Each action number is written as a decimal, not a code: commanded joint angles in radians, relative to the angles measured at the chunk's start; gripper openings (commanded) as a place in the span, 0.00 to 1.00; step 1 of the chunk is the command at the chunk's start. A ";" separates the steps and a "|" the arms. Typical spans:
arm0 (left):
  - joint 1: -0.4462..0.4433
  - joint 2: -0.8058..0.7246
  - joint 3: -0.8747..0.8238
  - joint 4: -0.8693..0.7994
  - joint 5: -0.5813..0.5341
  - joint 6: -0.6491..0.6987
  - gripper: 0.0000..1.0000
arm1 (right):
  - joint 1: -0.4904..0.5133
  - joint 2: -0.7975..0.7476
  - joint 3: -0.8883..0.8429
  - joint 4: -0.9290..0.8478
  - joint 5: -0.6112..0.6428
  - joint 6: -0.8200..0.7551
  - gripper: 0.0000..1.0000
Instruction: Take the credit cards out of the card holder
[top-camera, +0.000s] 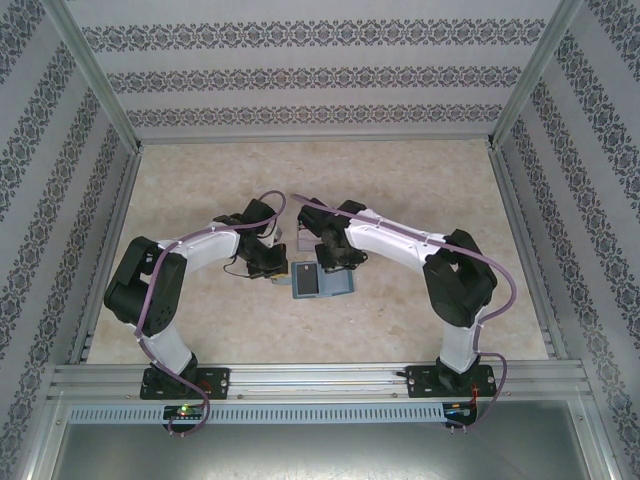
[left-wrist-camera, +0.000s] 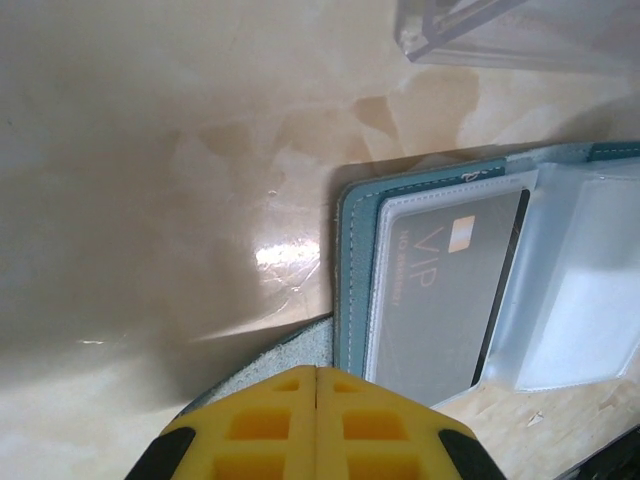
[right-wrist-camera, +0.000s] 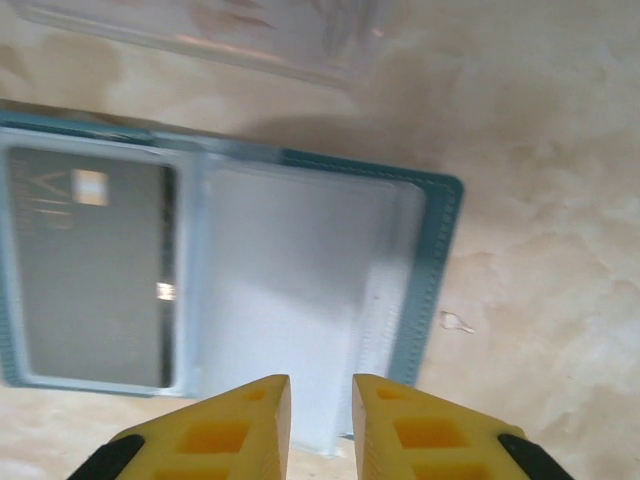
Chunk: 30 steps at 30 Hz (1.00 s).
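Pressing flat together, the 2 yellow pads of the left gripper (left-wrist-camera: 317, 372) are showing no gap at all, and a pale teal corner of the card holder (left-wrist-camera: 352, 270) is lying right under their tips, with nothing to be seen between the pads. Over on the other side, the right gripper (right-wrist-camera: 321, 385) is holding its 2 yellow fingers slightly apart with a narrow slot between them. They are hanging over the near edge of a clear sleeve (right-wrist-camera: 290, 300), and whether they are touching it I cannot tell. The card holder is lying open on the table (left-wrist-camera: 150, 150), teal cover down and inner pockets facing up. 1 dark card (left-wrist-camera: 440, 290), marked VIP with a small pale chip, is sitting inside the windowed pocket on the half nearest the left gripper. The clear sleeve is covering the other half, looking pale and cloudy, and I cannot make out what is in it. Just beyond the holder, a clear plastic tray (left-wrist-camera: 520, 35) is resting on the table, apart from the teal edge. From above, both arms are bending in toward the middle of the table, the left gripper at the holder's left edge and the right one over its far side.
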<state>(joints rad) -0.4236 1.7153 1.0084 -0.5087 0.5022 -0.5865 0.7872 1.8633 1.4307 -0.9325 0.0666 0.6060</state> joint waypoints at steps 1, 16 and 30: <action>-0.017 -0.023 0.021 0.007 0.028 -0.023 0.00 | -0.002 -0.023 0.017 0.076 -0.112 0.015 0.22; -0.075 0.032 0.026 0.084 0.061 -0.084 0.00 | -0.047 0.053 -0.133 0.381 -0.390 0.096 0.18; -0.095 0.082 0.027 0.129 0.055 -0.115 0.00 | -0.092 0.059 -0.243 0.498 -0.452 0.122 0.20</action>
<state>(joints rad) -0.5049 1.7763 1.0153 -0.4057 0.5503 -0.6891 0.7002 1.9076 1.2034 -0.4660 -0.3599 0.7124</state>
